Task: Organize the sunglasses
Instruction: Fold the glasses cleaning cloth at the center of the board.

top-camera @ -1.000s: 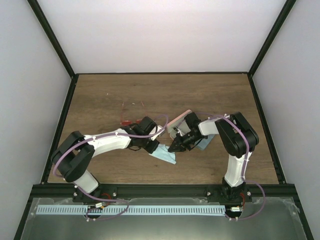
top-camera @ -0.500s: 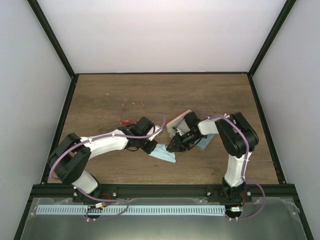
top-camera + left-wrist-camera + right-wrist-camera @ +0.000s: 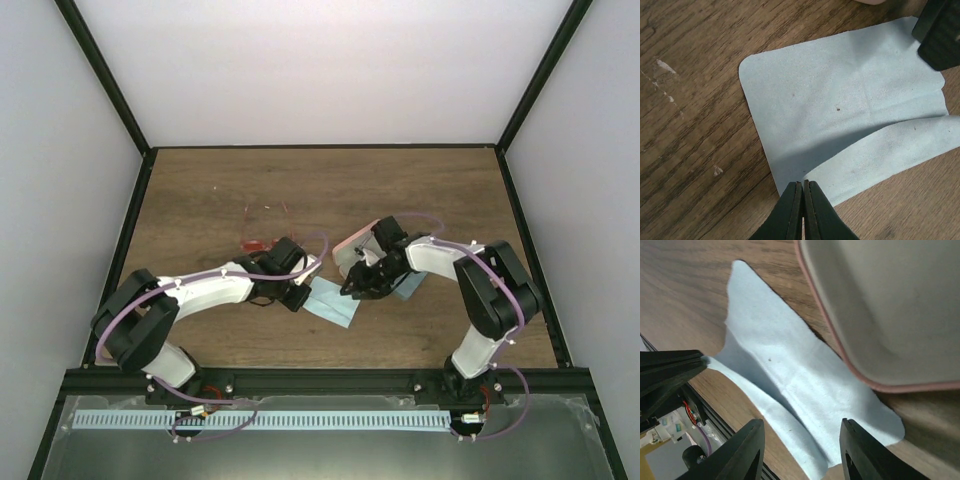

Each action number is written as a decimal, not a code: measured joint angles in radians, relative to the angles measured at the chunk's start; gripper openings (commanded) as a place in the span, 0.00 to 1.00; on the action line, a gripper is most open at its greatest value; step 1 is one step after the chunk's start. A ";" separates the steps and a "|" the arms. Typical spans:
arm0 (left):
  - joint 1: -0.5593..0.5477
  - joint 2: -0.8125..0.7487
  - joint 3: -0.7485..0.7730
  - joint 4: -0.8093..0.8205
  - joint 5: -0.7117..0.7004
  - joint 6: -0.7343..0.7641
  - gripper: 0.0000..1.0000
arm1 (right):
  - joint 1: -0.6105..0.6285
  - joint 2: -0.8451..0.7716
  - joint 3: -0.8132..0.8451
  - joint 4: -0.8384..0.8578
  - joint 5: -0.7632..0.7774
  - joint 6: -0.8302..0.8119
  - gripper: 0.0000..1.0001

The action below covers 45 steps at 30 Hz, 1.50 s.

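Note:
One pair of sunglasses lies on the wooden table left of centre: a thin-framed, reddish pair (image 3: 255,245) just behind my left wrist. It doesn't show in the wrist views. My left gripper (image 3: 298,297) (image 3: 803,183) is shut on the edge of a light blue cloth (image 3: 331,303) (image 3: 840,110), which lifts in a fold toward it. My right gripper (image 3: 351,287) (image 3: 801,427) is open and empty just above the same cloth (image 3: 785,380), beside an open pink case (image 3: 358,246) (image 3: 890,305).
A second light blue cloth (image 3: 408,286) lies under my right forearm. My right fingers (image 3: 940,35) show at the top right of the left wrist view. A black frame (image 3: 320,378) runs along the table's near edge.
The cloth has been drawn out flatter and slightly away from the near edge. My right arm's elbow has swung out to the right. My left gripper stays shut at the cloth's edge.

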 measured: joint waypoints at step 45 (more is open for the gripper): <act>0.000 0.018 -0.005 0.003 0.010 0.012 0.04 | 0.119 -0.045 -0.092 -0.052 0.003 -0.027 0.01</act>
